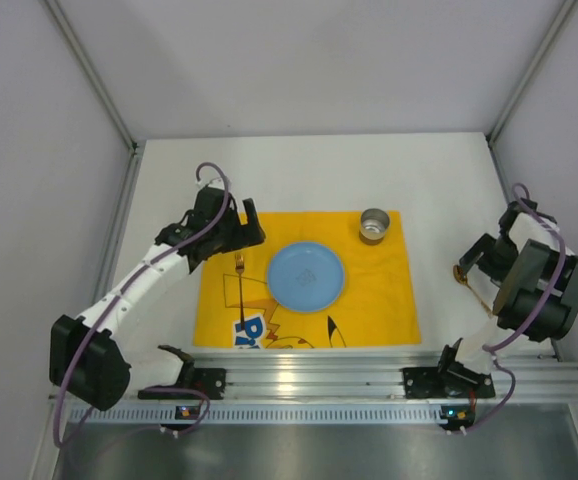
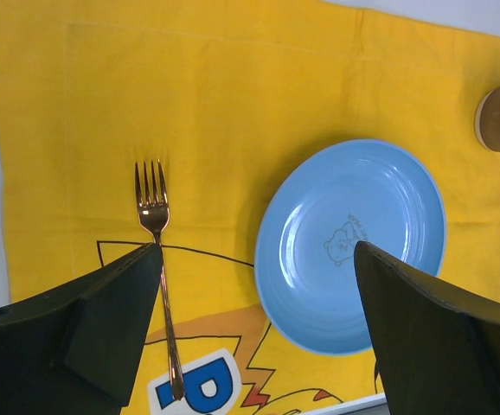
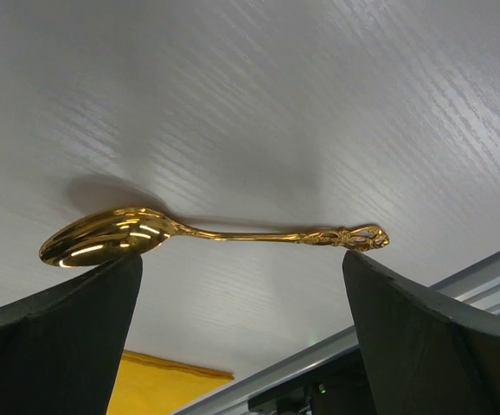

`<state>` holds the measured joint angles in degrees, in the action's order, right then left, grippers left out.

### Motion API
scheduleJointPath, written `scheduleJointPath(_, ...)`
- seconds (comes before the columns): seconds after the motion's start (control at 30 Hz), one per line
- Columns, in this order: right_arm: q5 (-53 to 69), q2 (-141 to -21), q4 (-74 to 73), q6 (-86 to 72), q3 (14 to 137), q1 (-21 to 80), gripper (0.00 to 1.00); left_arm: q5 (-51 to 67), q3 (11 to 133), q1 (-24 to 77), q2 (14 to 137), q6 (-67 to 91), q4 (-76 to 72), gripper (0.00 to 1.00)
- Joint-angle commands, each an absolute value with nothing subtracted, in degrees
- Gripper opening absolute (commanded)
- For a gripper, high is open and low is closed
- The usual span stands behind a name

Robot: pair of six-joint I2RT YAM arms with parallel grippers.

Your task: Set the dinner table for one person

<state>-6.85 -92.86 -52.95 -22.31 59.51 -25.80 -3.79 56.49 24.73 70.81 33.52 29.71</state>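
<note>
You've got the left gripper [image 2: 257, 251] wide open and empty above the yellow mat [image 1: 389, 300], with the fork [image 2: 153, 212] and blue plate [image 2: 351, 246] below it. The right gripper [image 3: 241, 259] is also wide open. The gold spoon [image 3: 120, 232] lies flat on the dinner table [image 1: 439, 170] between its fingers, right of the mat, not clamped.

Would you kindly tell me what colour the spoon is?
The spoon is shiny gold, clearest in the right wrist view.

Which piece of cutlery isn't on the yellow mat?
The gold spoon: it lies on the bare white tabletop, while the fork lies on the mat left of the blue plate.
</note>
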Motion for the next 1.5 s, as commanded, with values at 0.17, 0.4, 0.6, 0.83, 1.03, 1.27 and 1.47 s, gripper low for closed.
scheduleJointPath(0.17, -6.07, -98.00, -47.46, -20.92, 57.92, -24.00, 1.00, -4.57, 58.18, 24.35, 74.96, 32.35, 24.79, 0.98)
scheduleJointPath(0.4, -7.21, -98.09, -47.20, -19.95, 58.71, -16.09, 1.00, -3.96, 61.61, 23.99, 79.98, 31.38, 23.73, 0.97)
scheduleJointPath(0.6, -6.94, -98.00, -45.88, -20.21, 56.87, -13.53, 0.94, -2.11, 63.28, 23.99, 83.32, 31.55, 23.11, 0.97)
scheduleJointPath(0.83, -8.00, -99.23, -45.18, -20.57, 56.34, -13.10, 0.58, -1.49, 65.13, 23.99, 84.29, 30.67, 25.14, 0.96)
scheduleJointPath(1.03, -9.31, -100.28, -44.91, -20.92, 56.69, -11.95, 0.15, -1.49, 64.60, 23.99, 83.15, 31.02, 26.10, 0.96)
scheduleJointPath(1.27, -8.88, -100.72, -45.52, -22.06, 60.64, -8.18, 0.00, -1.49, 64.25, 23.99, 81.30, 31.38, 27.59, 0.96)
scheduleJointPath(1.47, -9.05, -95.37, -50.70, -23.11, 69.86, -2.82, 0.00, -1.49, 68.37, 23.99, 80.33, 30.59, 31.37, 0.96)
